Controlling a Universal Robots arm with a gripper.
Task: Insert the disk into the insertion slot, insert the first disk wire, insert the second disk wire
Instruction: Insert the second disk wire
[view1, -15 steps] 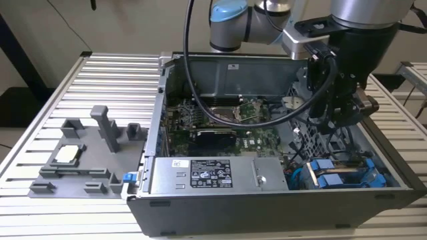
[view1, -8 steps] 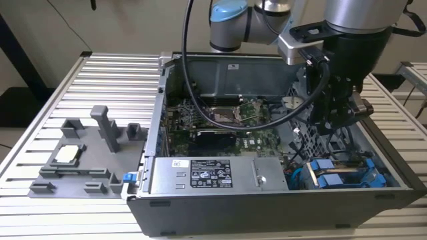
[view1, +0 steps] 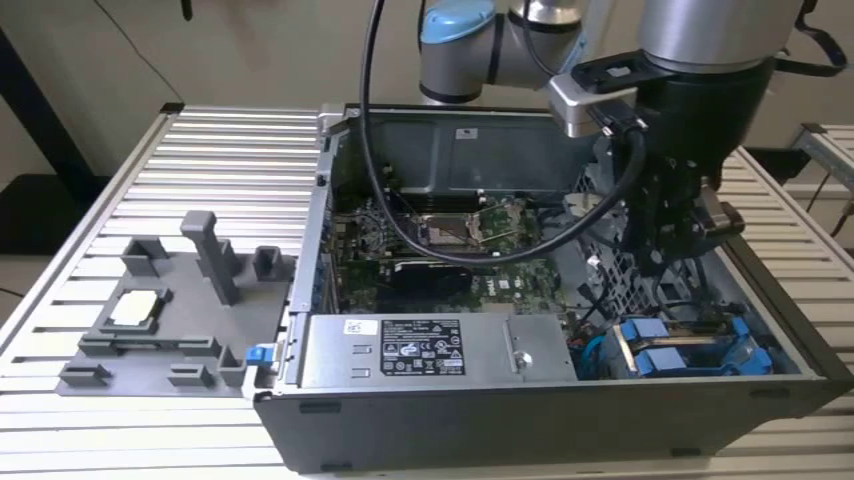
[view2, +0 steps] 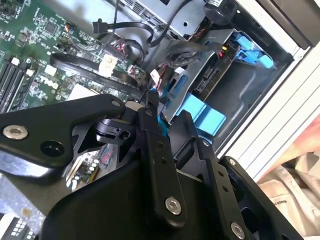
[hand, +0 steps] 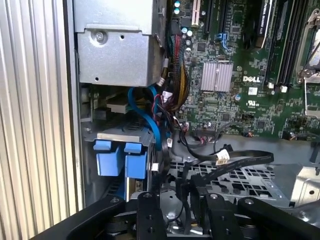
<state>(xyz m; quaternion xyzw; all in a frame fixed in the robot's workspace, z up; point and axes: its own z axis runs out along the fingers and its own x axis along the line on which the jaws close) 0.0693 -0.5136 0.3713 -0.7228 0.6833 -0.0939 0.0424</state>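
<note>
One robot arm reaches steeply down into the open grey computer case (view1: 561, 420) on the ribbed metal table (view1: 200, 190), its black jaws (view1: 667, 255) low over the perforated bracket beside the drive cage; whether they are spread or pinching a wire, I cannot tell. The silver-grey disk on its bright blue plastic carrier (view1: 667, 358) (hand: 120, 157) (view2: 205, 117) sits inside the grey sheet-metal insertion slot (view1: 694, 345). Black cables (hand: 235, 157) trail across the green motherboard (view1: 454, 265).

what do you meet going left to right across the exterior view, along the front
grey fixture tray → small blue clip → grey metal box with sticker → blue disk carriers → case right wall
</note>
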